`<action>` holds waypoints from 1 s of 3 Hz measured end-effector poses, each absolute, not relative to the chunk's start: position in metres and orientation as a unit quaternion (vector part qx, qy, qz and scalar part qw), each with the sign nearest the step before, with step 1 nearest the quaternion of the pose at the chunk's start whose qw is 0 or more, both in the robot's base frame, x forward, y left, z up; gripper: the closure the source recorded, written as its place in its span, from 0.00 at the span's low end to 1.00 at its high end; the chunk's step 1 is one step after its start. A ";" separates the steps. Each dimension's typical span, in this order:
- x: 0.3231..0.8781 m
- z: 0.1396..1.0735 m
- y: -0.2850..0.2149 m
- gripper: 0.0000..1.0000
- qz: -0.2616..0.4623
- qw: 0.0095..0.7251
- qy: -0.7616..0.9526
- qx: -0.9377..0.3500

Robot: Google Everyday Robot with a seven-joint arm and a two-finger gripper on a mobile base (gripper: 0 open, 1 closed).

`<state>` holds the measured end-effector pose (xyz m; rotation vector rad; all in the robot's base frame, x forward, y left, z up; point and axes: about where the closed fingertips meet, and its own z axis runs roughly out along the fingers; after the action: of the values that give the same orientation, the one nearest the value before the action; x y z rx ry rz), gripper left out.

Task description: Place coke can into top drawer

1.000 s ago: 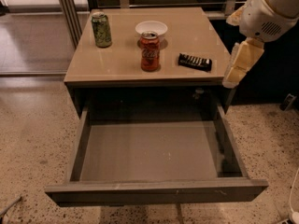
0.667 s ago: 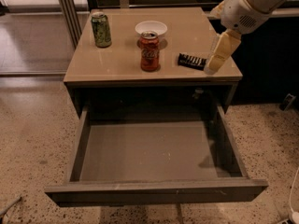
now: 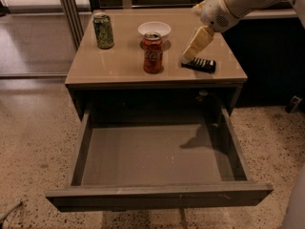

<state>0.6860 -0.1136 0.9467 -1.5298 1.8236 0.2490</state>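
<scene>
- Currently the pincer (image 3: 189, 54) hangs tilted over the right part of the tan counter (image 3: 119, 68). Its cream tip points down and to the left, at the end of the white arm (image 3: 238, 1) that enters from the upper right corner.
- Whether the pincer is open or closed cannot be told from this view.
- The coke can (image 3: 153, 53) stands upright on the counter, left of the pincer and slightly nearer the counter's front edge, clearly apart from it.
- 1 black ridged object (image 3: 201, 65) lies flat on the counter just under the pincer's tip and a little to its right. Whether the tip touches it cannot be told.
- 1 white bowl (image 3: 154, 29) sits left of the pincer and farther back, just behind the coke can.
- 1 green patterned can (image 3: 103, 30) stands upright well to the left of the pincer, near the counter's left edge.
- The top drawer (image 3: 157, 195) is pulled out below and in front of the pincer. Its grey inside faces up, and a dark shadow (image 3: 200, 140) lies on the right part of its bottom.
- Speckled floor (image 3: 33, 128) lies around the cabinet, lower than the pincer on both sides.
</scene>
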 end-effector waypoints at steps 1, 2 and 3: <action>0.712 0.935 -0.076 0.00 0.150 0.394 0.691 -0.588; 0.711 0.925 -0.079 0.00 0.154 0.391 0.694 -0.585; 0.720 0.910 -0.075 0.00 0.165 0.392 0.693 -0.582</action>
<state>0.7199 -0.0752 0.9099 -1.4781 1.7590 0.4199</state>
